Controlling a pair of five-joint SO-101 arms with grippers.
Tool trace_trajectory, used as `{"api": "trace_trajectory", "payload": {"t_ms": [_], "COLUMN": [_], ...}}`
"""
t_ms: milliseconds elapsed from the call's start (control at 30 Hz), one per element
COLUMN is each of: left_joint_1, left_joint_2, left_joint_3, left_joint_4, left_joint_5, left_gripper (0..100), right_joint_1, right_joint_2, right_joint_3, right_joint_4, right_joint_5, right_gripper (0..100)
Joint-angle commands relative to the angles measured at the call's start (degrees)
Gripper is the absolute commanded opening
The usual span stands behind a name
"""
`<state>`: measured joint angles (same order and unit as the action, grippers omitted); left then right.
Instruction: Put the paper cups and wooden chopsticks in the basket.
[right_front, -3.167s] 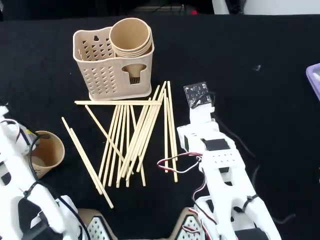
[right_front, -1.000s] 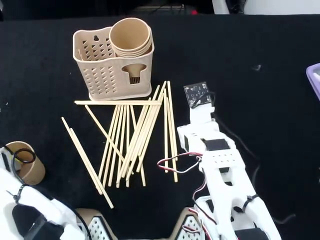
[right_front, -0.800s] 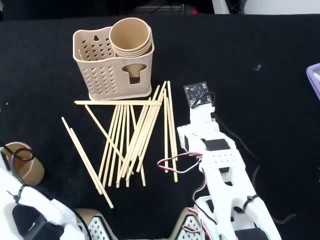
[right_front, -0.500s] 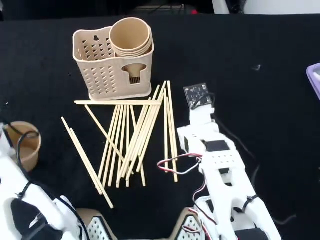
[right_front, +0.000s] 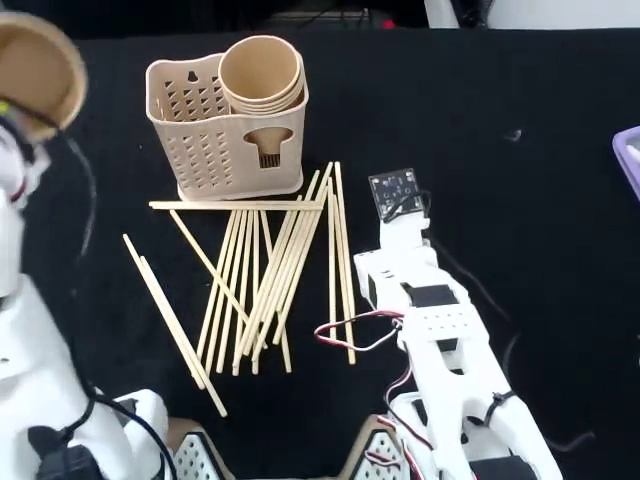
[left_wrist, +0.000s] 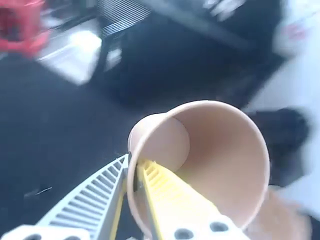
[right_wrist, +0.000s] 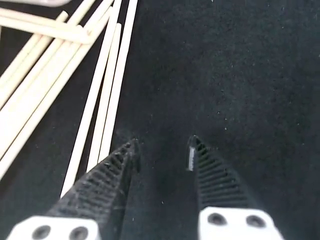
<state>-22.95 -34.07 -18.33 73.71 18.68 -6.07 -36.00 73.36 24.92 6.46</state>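
Observation:
A brown paper cup (right_front: 35, 68) is held high at the table's far left, its rim pinched by my left gripper (left_wrist: 136, 175), one finger inside the cup (left_wrist: 210, 160) and one outside. The beige slotted basket (right_front: 205, 150) stands at the back with a stack of paper cups (right_front: 262, 72) in its right compartment. Several wooden chopsticks (right_front: 262, 275) lie fanned on the black cloth in front of it. My right gripper (right_wrist: 162, 149) rests open on the cloth just right of the outermost chopsticks (right_wrist: 107, 107), with nothing between its fingers.
The right arm (right_front: 435, 330) lies along the table right of the chopsticks. A purple object (right_front: 630, 155) pokes in at the right edge. Bare black cloth (right_front: 500, 120) stretches right of the basket.
My left arm has lifted the paper cup from the table's near left up and toward the back, level with the basket. The right arm has stayed put.

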Motion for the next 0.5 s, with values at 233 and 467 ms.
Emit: {"api": "trace_trajectory", "payload": {"t_ms": [233, 467], "left_joint_1": [22.2, 26.7], "left_joint_2": [10.5, 19.1], "left_joint_3": [-0.1, -0.2], "left_joint_4": [-13.3, -12.9], "left_joint_5": [3.2, 3.2], "left_gripper": [3, 3], "right_joint_1": [0.6, 0.6], "right_joint_2": [-1.4, -1.4], "right_joint_3": [-0.3, -0.5], "right_joint_4": [-1.4, -1.4], "right_joint_5": [-0.5, -0.5], "right_gripper": [1.2, 1.1]}}
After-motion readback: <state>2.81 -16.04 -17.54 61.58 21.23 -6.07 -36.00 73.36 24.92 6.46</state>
